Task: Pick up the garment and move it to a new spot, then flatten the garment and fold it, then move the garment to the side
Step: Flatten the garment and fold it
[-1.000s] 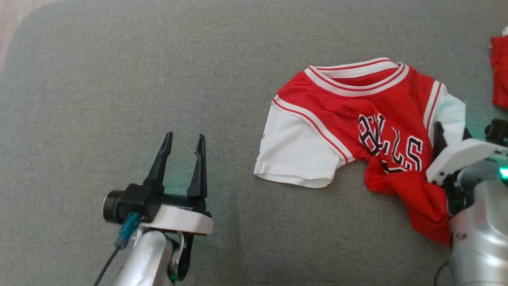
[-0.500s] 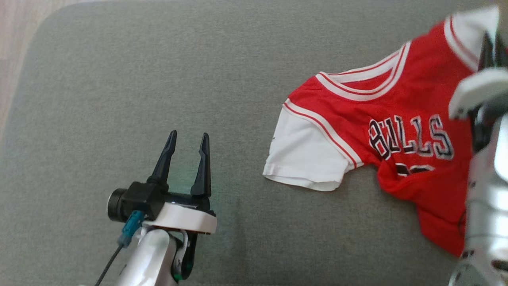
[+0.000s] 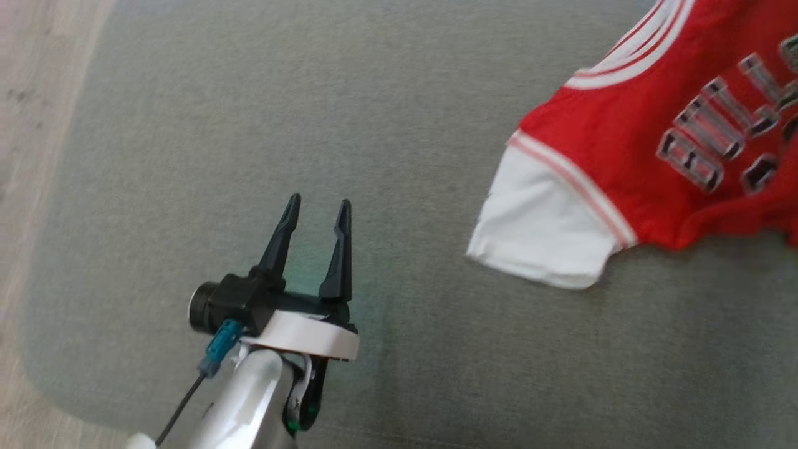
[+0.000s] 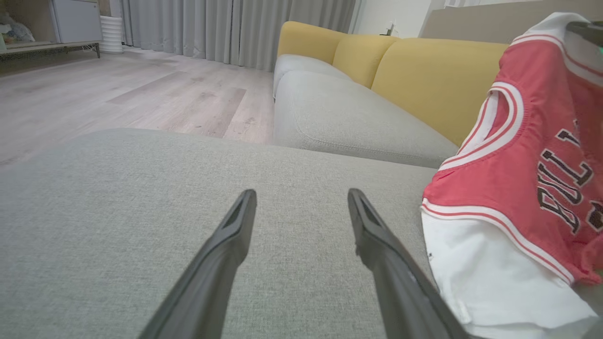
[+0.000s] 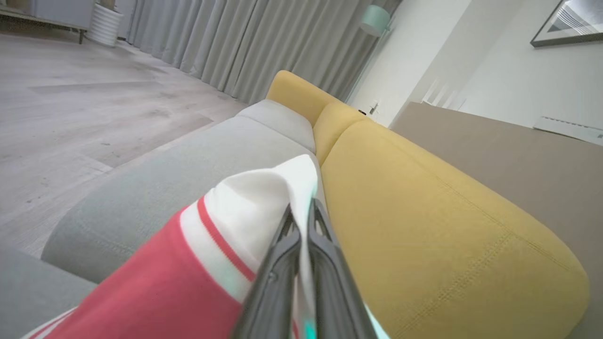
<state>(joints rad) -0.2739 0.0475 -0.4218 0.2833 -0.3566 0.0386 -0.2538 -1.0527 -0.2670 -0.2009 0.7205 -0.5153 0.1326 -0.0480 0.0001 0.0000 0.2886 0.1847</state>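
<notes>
The garment [image 3: 648, 156] is a red jersey with white sleeves, white-striped trim and dark lettering. It hangs lifted at the head view's upper right, its lower white sleeve still brushing the grey cushion [image 3: 249, 125]. In the right wrist view my right gripper [image 5: 301, 214] is shut on the garment's [image 5: 226, 245] other white sleeve, cloth pinched between the two fingers. My left gripper [image 3: 318, 209] stands open over bare cushion, left of the garment, nothing between its fingers. The left wrist view has the garment [image 4: 527, 188] hanging to the right of my left gripper [image 4: 301, 197].
The grey cushion's rounded left edge meets pale wood floor [image 3: 37, 93]. A sofa with grey seats [image 4: 339, 117] and yellow backrests [image 4: 424, 70] stands beyond. Grey curtains [image 5: 235, 42] hang along the far wall.
My right gripper has shut on the white sleeve and lifted the garment up and to the right. The head camera has swung, shifting the whole picture. The left gripper has stayed open.
</notes>
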